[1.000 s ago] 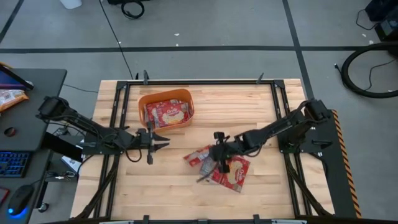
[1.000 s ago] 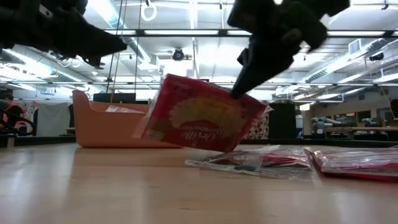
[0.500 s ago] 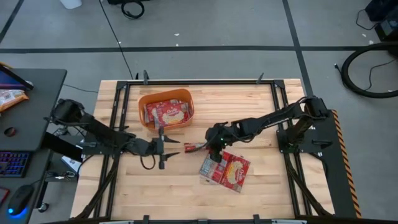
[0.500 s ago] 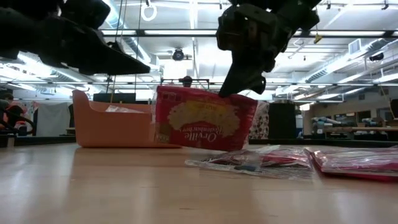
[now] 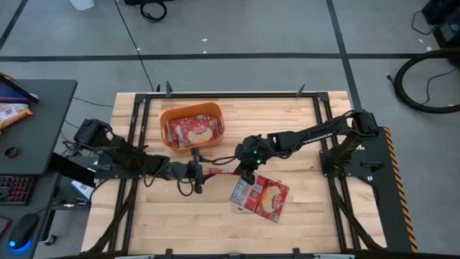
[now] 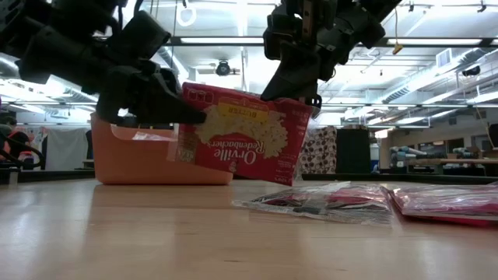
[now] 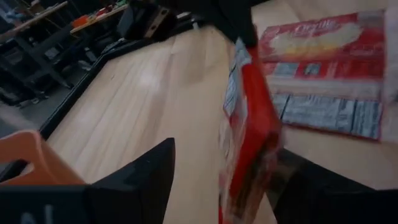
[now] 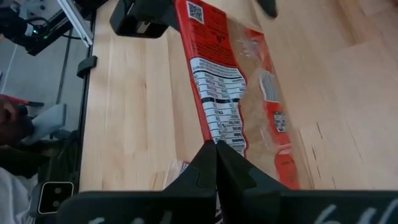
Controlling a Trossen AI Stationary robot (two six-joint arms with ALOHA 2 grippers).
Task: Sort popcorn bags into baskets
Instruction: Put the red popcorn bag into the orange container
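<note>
Fingers of the right gripper [image 8: 214, 152] pinch one popcorn bag [image 6: 245, 144] by its edge mid-frame above the counter [image 5: 180, 216]; the left gripper [image 5: 199, 173] spreads wide around its other end. Close squarely before release. The overhead view shows the orange basket [image 5: 167, 119] upper left.

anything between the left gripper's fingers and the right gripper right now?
The held popcorn bag spans that gap: the right gripper pinches one edge, and the left gripper has its open fingers on either side of the other end, clearest in the left wrist view.
</note>
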